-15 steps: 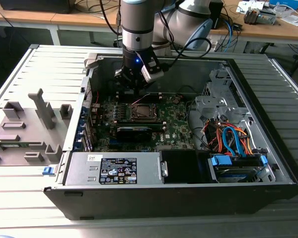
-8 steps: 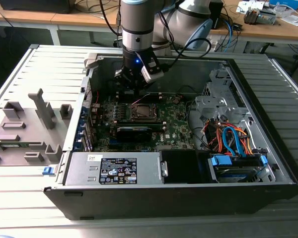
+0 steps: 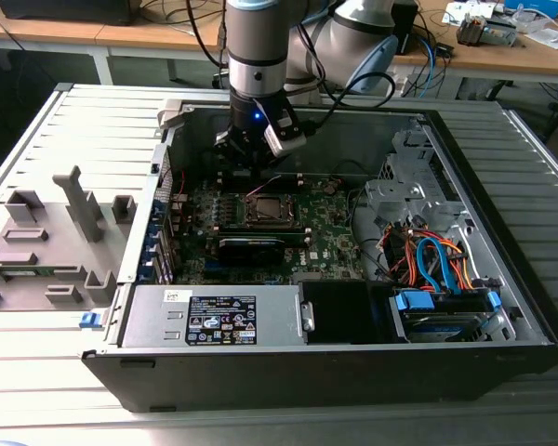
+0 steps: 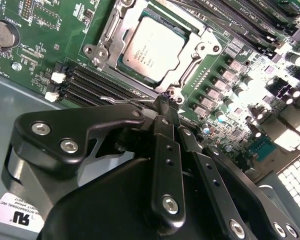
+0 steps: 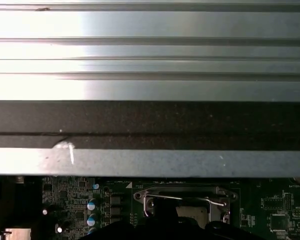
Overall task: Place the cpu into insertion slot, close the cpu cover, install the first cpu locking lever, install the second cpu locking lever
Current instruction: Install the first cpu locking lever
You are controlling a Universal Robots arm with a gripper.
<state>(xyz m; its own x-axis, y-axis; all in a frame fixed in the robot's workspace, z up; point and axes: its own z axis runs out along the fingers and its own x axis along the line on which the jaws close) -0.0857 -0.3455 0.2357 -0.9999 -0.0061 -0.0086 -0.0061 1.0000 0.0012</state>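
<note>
The claw, fingers together, tips touching a lever at the cover's corner. The second wrist view shows the cpu seated under that cover just beyond the tips; the exterior view shows the surrounding case.

Lab workshop, wooden benches with cables, open computer case
</note>
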